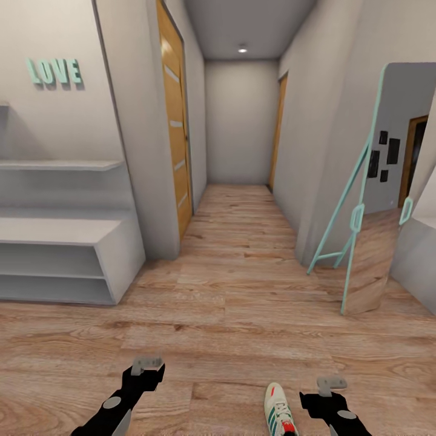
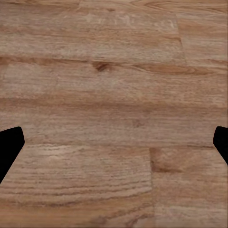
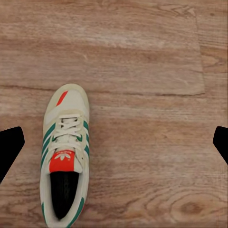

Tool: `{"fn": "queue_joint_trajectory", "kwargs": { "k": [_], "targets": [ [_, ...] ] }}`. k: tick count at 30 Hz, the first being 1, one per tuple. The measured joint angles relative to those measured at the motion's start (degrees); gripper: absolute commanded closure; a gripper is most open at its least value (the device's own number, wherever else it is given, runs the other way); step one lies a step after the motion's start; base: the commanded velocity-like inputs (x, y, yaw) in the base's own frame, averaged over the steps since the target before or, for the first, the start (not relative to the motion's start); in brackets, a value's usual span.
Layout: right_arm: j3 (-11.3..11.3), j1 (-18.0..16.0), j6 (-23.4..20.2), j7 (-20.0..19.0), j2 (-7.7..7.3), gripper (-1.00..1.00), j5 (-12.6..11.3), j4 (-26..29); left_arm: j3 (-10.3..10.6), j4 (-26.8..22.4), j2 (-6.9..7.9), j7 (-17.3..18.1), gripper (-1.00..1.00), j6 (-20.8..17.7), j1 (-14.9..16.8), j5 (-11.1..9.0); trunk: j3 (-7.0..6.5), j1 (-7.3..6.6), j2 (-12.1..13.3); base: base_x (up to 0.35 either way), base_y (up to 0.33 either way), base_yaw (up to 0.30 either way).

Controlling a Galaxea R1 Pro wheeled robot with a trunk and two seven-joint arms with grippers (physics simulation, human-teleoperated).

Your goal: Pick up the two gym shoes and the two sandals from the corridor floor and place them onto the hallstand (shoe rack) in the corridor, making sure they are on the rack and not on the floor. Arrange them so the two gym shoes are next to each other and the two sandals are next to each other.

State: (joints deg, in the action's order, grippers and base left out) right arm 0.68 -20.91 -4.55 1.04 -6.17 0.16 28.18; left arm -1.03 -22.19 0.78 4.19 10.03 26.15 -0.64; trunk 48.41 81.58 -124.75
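A wood-plank corridor floor (image 1: 242,315) is stretching ahead, with the shoe rack (image 1: 60,254) standing at its left wall. One sneaker (image 3: 65,152) is lying just beside the right pincer (image 1: 330,393), looking light and soft-sided; the collar seems graspable. Both pincers, the left pincer (image 1: 145,369) included, are hovering low, spread and empty.

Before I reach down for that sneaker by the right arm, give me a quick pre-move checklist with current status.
1. Right gripper open: ok, fingers wide apart in the right wrist view.
2. Gym shoe within reach: ok, upright on the corridor floor, just inboard of the gripper.
3. Gripper centred over shoe: not ok, the shoe sits off to one side.
4. Left gripper free: ok, open over bare planks.
5. Hallstand bench top free: ok.
6. Other shoe and sandals located: cannot tell.
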Motion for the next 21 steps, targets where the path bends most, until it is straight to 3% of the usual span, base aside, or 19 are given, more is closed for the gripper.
{"fn": "queue_joint_trajectory", "kwargs": {
  "k": [21],
  "targets": [
    [-0.01, -0.01, 0.06, -0.08, 0.1, -1.0, -0.12, -0.01, 0.0, 0.16, -0.11, 0.0, -1.0, 0.0, 0.0, 0.0, 5.68, 4.61, -8.42, 0.0, 0.0, 0.063]
  ]
}}
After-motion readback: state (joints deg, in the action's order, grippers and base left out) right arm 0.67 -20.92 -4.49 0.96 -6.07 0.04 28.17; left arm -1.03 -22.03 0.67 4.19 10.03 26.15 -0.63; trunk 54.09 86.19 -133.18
